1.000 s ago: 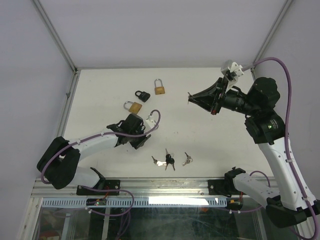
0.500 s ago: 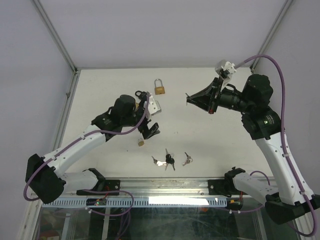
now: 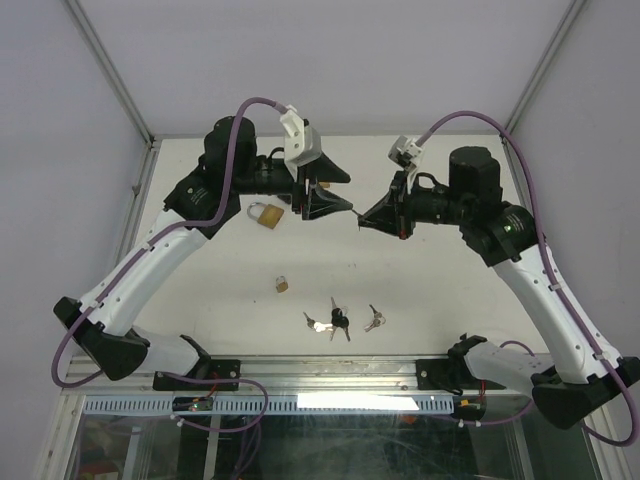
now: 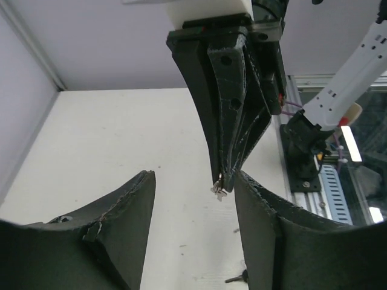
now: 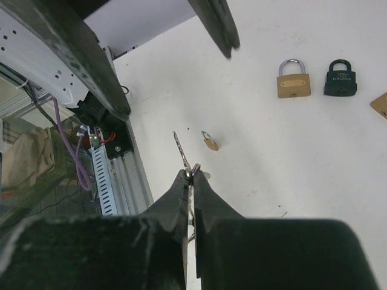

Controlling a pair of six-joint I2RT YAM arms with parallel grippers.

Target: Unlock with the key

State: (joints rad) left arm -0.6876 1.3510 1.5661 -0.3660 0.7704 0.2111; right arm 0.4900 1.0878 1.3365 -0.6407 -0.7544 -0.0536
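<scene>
Your right claw (image 5: 188, 175) pinches the key (image 5: 180, 151); your left claw (image 4: 193, 176) gapes wide, empty. The small padlock (image 5: 210, 141) lies below, not yet opened.

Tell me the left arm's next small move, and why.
Probably close the left gripper on the key: that gripper is open and empty, its fingertips are at the key, and the right gripper is shut on the key.

The right gripper (image 5: 189, 181) pinches a key (image 5: 179, 148) between closed fingertips, and the blade juts out past them above the white table (image 5: 254, 163). Just beside the key's tip in this view lies a small brass padlock (image 5: 210, 142). Well apart from it, a larger brass padlock (image 5: 294, 79) and a black padlock (image 5: 341, 78) lie side by side.
</scene>
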